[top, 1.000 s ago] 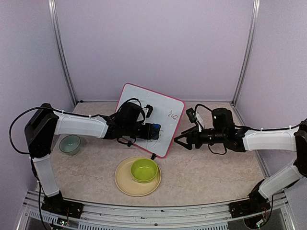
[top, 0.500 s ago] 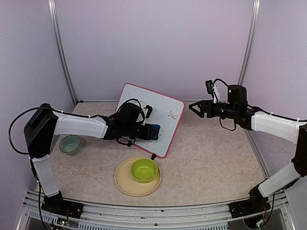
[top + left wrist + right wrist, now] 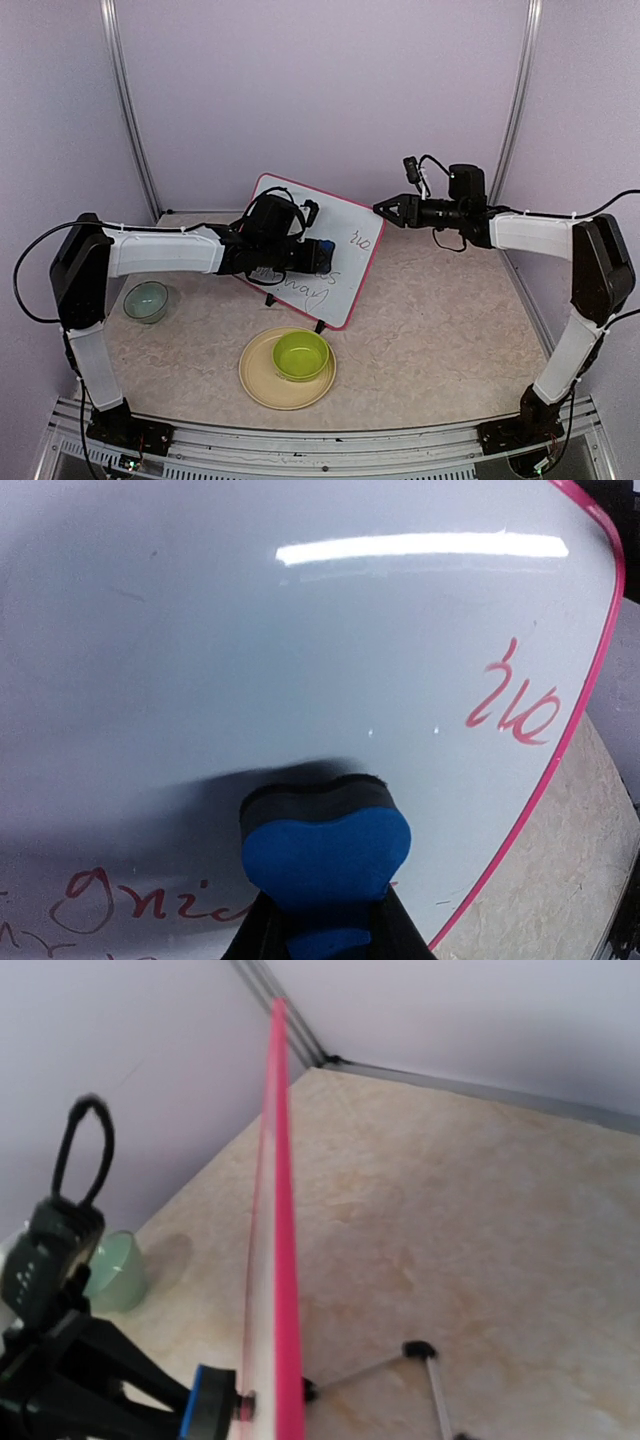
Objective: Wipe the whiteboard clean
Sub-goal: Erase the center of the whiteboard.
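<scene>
At mid-table, twd the back, the whiteboard [image 3: 350, 275] stands tilted. Left gripper [image 3: 322, 258] has its jaws clamped on a blue eraser [image 3: 325, 852] vs the board face: wiping step, prob. midway. Right gripper [image 3: 390, 208] hovers by the top-right corner; jaws partly open. Next: sweep over red marks [image 3: 510, 705] and lower writing [image 3: 130, 905] w/ steady pressure.

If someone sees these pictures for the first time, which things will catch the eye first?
The whiteboard with its pink frame stands at the middle of the table, with red writing on it. The left claw holds a blue eraser against its face, while the right claw hovers at its upper right corner. In front, a bright green bowl sits on a tan plate.
</scene>
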`<state>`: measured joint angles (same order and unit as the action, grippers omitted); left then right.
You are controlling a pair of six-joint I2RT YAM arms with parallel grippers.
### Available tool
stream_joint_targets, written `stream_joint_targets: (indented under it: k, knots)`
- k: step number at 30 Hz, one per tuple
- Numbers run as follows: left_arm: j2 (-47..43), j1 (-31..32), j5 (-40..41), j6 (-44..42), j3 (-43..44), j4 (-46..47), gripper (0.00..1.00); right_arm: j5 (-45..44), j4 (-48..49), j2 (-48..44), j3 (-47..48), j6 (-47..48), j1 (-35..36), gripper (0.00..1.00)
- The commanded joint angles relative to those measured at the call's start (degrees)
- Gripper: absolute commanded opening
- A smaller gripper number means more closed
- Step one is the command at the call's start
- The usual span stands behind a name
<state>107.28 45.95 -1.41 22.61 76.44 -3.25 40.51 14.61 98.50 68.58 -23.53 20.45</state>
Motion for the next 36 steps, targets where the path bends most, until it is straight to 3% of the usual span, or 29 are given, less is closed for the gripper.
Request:
stream_joint_targets:
  k: [1,4,11,17,25,36]
  knots:
    - [-1.79,0.1,1.72,-1.25,4.34,-2.58,0.06,4.73,3.66,2.49,3.01,-0.89,-0.23,0.5]
    - [-0.99,0.1,1.6,-1.25,6.37,-3.02,0.06,6.74,6.47,4.06,3.25,-2.28,-0.16,0.41]
    - [1.37,0.35,0.75,-1.25,11.6,-4.17,0.06,8.73,6.62,5.05,4.09,-2.31,1.06,0.35]
    - [3.25,1.01,0.12,-3.46,14.97,-5.05,0.06,8.99,6.83,4.45,3.51,-2.29,1.26,0.01]
    - [6.72,1.95,-0.66,-4.15,18.4,-7.25,0.06,7.83,5.79,3.54,3.12,-2.29,2.19,0.0]
    - [6.85,4.3,1.36,-3.61,15.54,-8.8,0.06,-2.04,-0.41,1.28,4.29,0.57,5.3,0.0]
